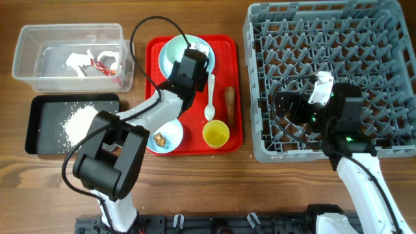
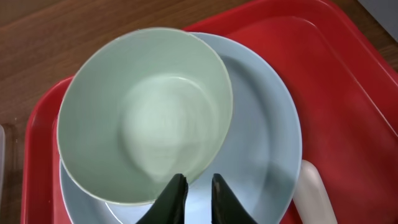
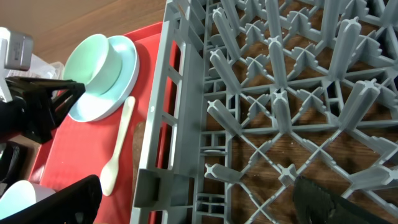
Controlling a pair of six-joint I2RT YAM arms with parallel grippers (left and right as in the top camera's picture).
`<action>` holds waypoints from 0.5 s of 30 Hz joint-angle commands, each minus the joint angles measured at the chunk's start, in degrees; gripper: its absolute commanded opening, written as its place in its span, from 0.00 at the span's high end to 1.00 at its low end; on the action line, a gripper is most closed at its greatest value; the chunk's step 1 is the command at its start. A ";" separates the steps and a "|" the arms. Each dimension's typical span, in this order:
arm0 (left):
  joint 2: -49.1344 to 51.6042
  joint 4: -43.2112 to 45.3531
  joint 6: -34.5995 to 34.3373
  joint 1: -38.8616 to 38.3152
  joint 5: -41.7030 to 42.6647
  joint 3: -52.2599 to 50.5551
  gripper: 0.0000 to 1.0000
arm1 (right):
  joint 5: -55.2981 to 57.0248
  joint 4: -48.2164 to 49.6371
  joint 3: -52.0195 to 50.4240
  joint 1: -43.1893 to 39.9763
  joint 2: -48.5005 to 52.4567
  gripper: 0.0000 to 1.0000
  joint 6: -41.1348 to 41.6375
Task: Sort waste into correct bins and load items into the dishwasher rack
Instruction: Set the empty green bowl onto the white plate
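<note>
Overhead: your left gripper [image 1: 187, 57] covers the pale mint bowl [image 1: 172, 52], twelve o'clock on the red tray [image 1: 235, 65]; left wrist: jaws a slit apart at its rim, grip unclear; pinch it to load. Right wrist: right gripper [image 3: 199, 202] gapes empty over the dishwasher rack [image 3: 280, 106].

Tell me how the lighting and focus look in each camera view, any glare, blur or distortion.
Overhead: even, soft light, sharp edge to edge, no hard glare on the clear tub. Left wrist: the pale mint bowl is crisp, with a soft highlight in its base. Right wrist: wide-angle stretch splays the pegs of the grey rack, and the right gripper's fingers are dark, nearly without detail.
</note>
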 commanded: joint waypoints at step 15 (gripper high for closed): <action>-30.49 -54.07 -35.93 -1.73 10.71 -2.08 0.80 | -0.96 0.02 1.44 0.35 0.22 0.00 0.46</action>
